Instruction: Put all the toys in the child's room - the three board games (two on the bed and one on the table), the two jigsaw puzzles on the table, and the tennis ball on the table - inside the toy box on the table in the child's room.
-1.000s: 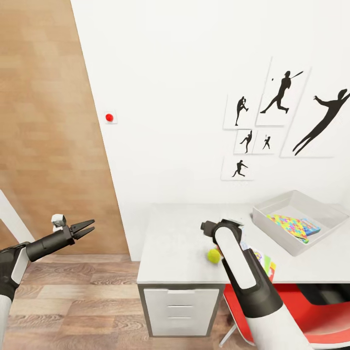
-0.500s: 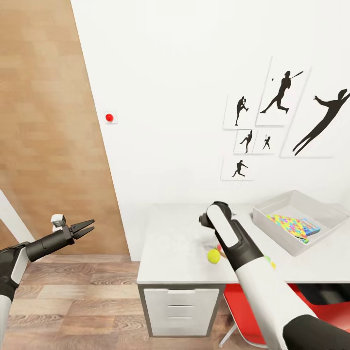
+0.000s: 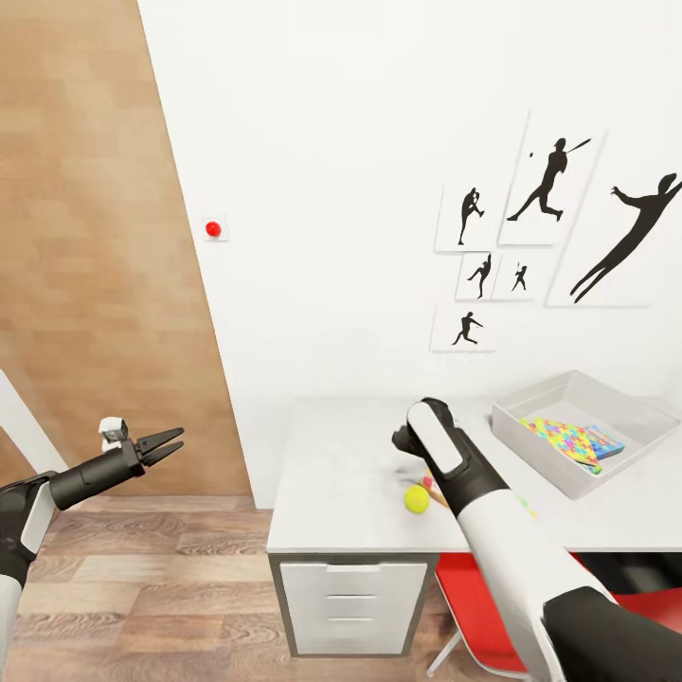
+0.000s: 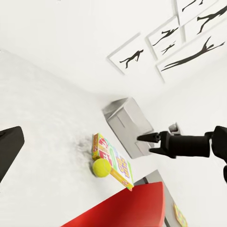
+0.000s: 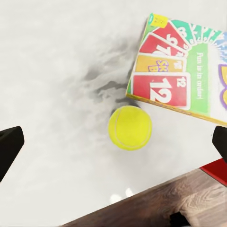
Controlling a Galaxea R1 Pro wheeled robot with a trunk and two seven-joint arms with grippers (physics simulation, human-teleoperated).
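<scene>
- Two flat toys, as far as I can tell, already lie in the toy box (image 3: 530,431) at the far right of the table (image 3: 332,474): a jigsaw puzzle (image 3: 561,438) and what looks like a blue carton (image 3: 606,441) beside it. I judge the job partly done; the bed is out of sight, so I cannot account for the games there.
- On the table, the room around me is plain: a white wall carrying black baseball-player prints (image 3: 549,180) and a small red button (image 3: 213,228), wood-plank floor (image 3: 142,587) below, and a red chair (image 3: 625,606) tucked under the desk.
- My right arm reaches out over the table's near edge, with the right gripper (image 5: 113,142) hanging above the ball; its two dark fingertips (image 5: 9,144) sit wide apart at the edges of the right wrist view, holding nothing.
- The Skip-Bo game (image 5: 182,71) lies flat on the table, one corner just beside the ball, and is not yet boxed.
- My left gripper (image 3: 169,443) hovers off the table's left end over the floor, fingers wide apart and empty.
- The tennis ball (image 5: 130,127) rests on the table close to the front edge, between my right fingers and apart from them. I judge it to be the next pick.
</scene>
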